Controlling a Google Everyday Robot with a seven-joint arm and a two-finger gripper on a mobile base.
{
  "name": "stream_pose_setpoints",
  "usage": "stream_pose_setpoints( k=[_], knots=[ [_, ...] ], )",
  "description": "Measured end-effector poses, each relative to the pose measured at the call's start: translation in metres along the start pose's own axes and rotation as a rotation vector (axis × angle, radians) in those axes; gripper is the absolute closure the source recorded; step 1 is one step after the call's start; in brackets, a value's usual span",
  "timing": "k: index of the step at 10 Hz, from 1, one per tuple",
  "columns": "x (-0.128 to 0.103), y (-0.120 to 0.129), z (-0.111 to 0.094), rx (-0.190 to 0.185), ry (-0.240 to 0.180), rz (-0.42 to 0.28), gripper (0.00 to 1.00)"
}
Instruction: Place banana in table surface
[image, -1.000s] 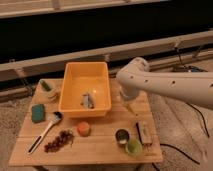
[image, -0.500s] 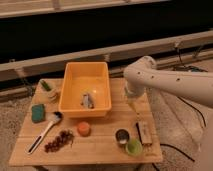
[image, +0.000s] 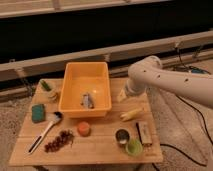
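Note:
The pale-yellow banana (image: 131, 114) lies on the light-brown wooden table surface (image: 100, 146), right of the yellow-orange bin and apart from it. My gripper (image: 123, 96) hangs at the end of the white arm (image: 165, 80), which reaches in from the right. It is well above and a little left of the banana, close to the bin's right wall. Nothing shows between it and the banana.
The yellow-orange bin (image: 70, 95) holds a small grey object (image: 88, 100). An orange cup (image: 83, 128), a white-handled spoon (image: 44, 132), dark grapes (image: 59, 141), a green sponge (image: 38, 112), a metal can (image: 121, 136), a green cup (image: 133, 146) and a brown box (image: 144, 133) stand on the table.
The arm has barely moved, but its gripper has opened wider. The banana now lies alone on the wood below the gripper.

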Motion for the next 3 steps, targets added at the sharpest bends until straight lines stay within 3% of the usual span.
stream_pose_setpoints(
  k=[2,3],
  knots=[
    [-0.0039,0.0057,-0.0101,-0.057,-0.042,-0.010,0.20],
    [-0.0048,0.0075,-0.0108,-0.062,-0.045,-0.013,0.20]
  ],
)
